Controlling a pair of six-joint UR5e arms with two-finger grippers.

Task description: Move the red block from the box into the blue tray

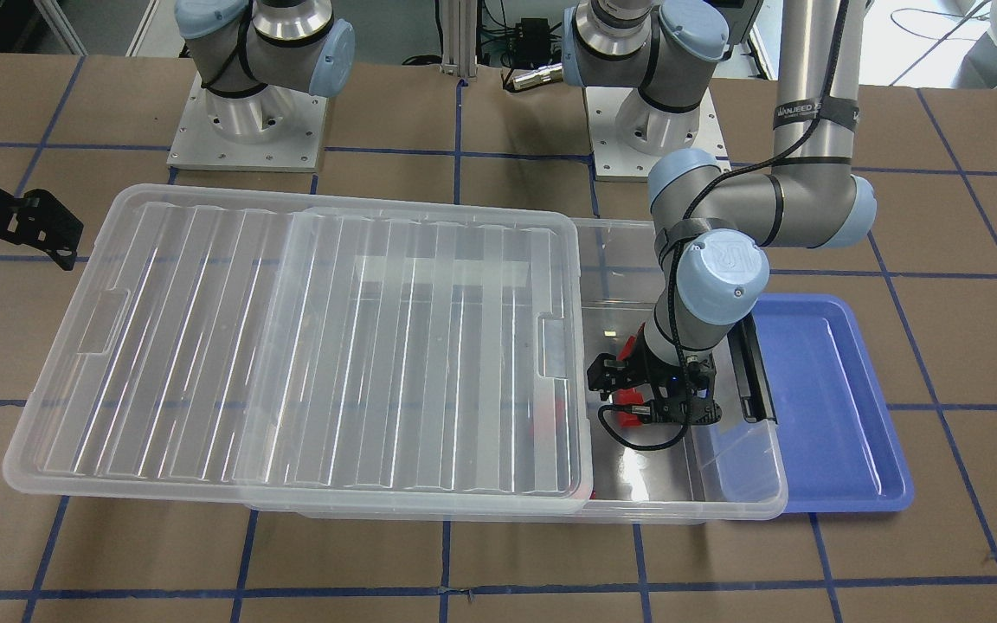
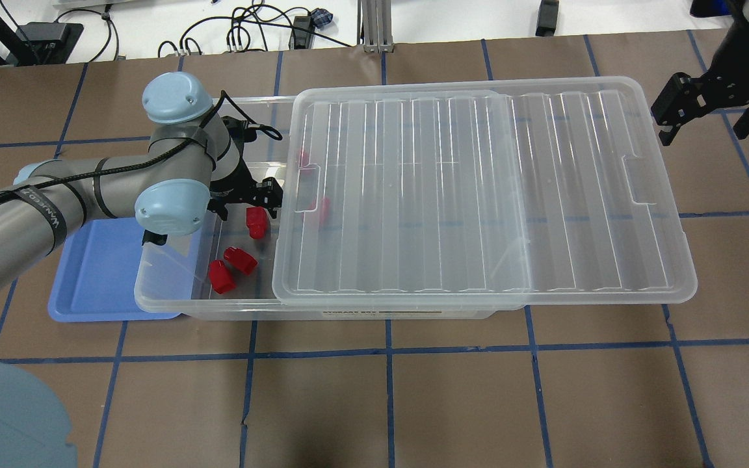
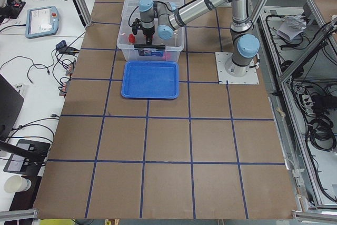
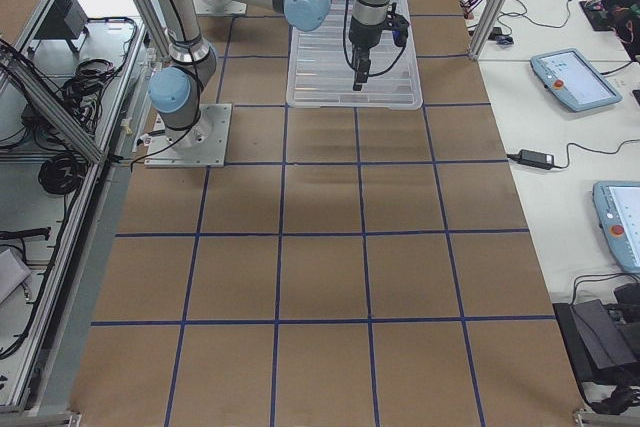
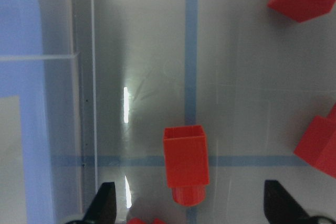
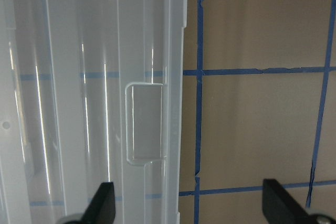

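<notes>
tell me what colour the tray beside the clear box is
The tray is plain blue, clearest in the exterior left view.

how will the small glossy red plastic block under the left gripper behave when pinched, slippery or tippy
The small glossy red plastic block looks rigid and probably light, so it should not deform. Its shiny faces may be slick, though flat sides favour a steady pinch. The rounded stub could let it tip if pushed.
</notes>
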